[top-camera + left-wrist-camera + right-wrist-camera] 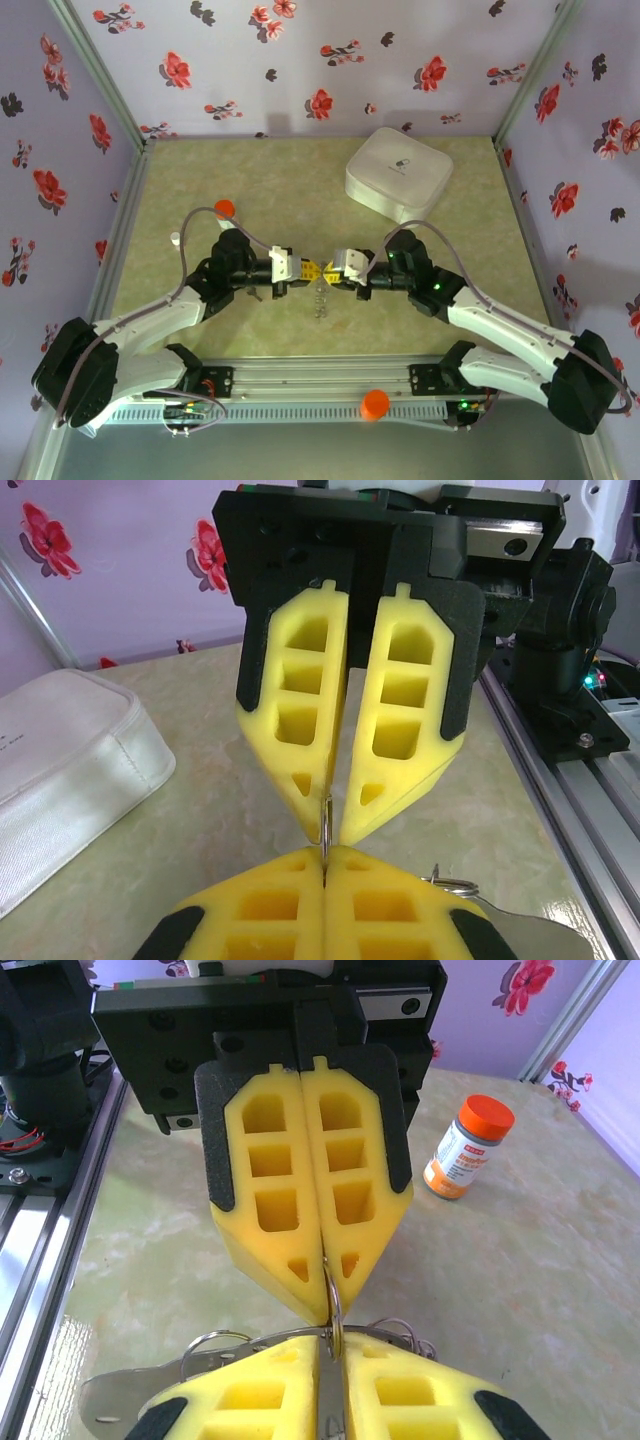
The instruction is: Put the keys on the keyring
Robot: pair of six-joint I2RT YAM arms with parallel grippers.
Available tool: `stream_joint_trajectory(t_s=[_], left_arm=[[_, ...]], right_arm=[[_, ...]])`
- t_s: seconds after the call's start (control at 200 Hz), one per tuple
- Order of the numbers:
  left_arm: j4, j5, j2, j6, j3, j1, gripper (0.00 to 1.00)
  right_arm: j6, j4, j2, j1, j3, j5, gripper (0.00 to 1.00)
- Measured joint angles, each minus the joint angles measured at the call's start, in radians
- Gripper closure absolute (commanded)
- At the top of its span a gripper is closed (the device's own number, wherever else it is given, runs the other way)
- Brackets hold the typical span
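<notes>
My two grippers meet tip to tip over the middle of the table. The left gripper (pixel 311 270) (pixel 327 858) is shut on a thin metal ring (pixel 326 825) (pixel 333 1295) of the keyring, seen edge-on. The right gripper (pixel 329 273) (pixel 332 1348) stands round the ring's other end with a narrow gap still between its fingers. More linked rings (pixel 400 1328) and a flat silver key-like piece (pixel 105 1400) hang just under the right fingers. The keyring's row of metal rings hangs from the grippers. A dark-headed key is visible on the table by the left arm.
A white rounded-square box (pixel 398 172) stands at the back right. An orange-capped vial (pixel 468 1146) (pixel 224 208) stands on the table behind the left arm. The metal base rail (pixel 320 385) runs along the near edge, and flowered walls close in the table.
</notes>
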Motion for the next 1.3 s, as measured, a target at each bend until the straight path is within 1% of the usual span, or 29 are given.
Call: stream_joint_trajectory(t_s=[0.08, 0.225, 0.315, 0.41, 0.51, 0.625, 0.655, 0.725, 0.88, 0.91, 0.925, 0.95, 1.055, 1.135, 1.3], left_arm=[[0.000, 0.001, 0.000, 0.000, 0.000, 0.000, 1.00], [-0.004, 0.005, 0.000, 0.000, 0.000, 0.000, 1.00], [-0.007, 0.005, 0.000, 0.000, 0.000, 0.002, 1.00], [-0.007, 0.005, 0.000, 0.000, 0.000, 0.003, 0.92], [-0.003, 0.005, 0.000, -0.004, 0.000, 0.003, 0.90], [0.001, 0.006, 0.001, -0.014, 0.000, 0.005, 0.90], [0.001, 0.006, 0.002, -0.018, 0.000, 0.005, 0.92], [0.000, 0.008, 0.005, -0.028, 0.000, 0.007, 1.00], [0.000, 0.008, 0.006, -0.034, 0.000, 0.010, 1.00], [0.000, 0.008, 0.006, -0.034, 0.000, 0.010, 1.00], [0.000, 0.008, 0.006, -0.033, 0.000, 0.010, 1.00], [0.000, 0.007, 0.006, -0.033, 0.000, 0.010, 1.00], [0.016, -0.014, 0.005, -0.034, 0.000, 0.009, 1.00], [0.020, -0.049, -0.007, -0.045, 0.000, 0.009, 1.00], [0.000, -0.180, -0.058, -0.126, 0.004, 0.008, 1.00]], right_arm=[[0.004, 0.007, 0.007, 0.000, 0.000, -0.007, 0.89], [0.028, 0.022, 0.021, 0.000, 0.000, -0.018, 1.00], [0.034, 0.025, 0.025, 0.000, 0.000, -0.018, 1.00], [0.037, 0.027, 0.028, 0.000, 0.000, -0.019, 1.00], [0.042, 0.034, 0.032, 0.000, 0.000, -0.026, 1.00], [0.045, 0.044, 0.040, 0.000, 0.000, -0.031, 1.00], [0.048, 0.046, 0.043, 0.000, 0.000, -0.031, 1.00], [0.052, 0.048, 0.048, 0.000, 0.000, -0.032, 1.00], [0.053, 0.048, 0.051, -0.002, 0.001, -0.032, 1.00], [0.053, 0.048, 0.051, -0.002, 0.001, -0.031, 0.89], [0.053, 0.048, 0.051, -0.002, 0.001, -0.029, 0.83], [0.056, 0.048, 0.050, -0.002, 0.001, -0.026, 0.76], [0.080, 0.047, 0.029, 0.001, -0.002, -0.004, 0.63], [0.109, 0.046, -0.021, 0.000, -0.015, 0.030, 0.58], [0.204, 0.027, -0.100, -0.002, -0.019, 0.161, 0.58]])
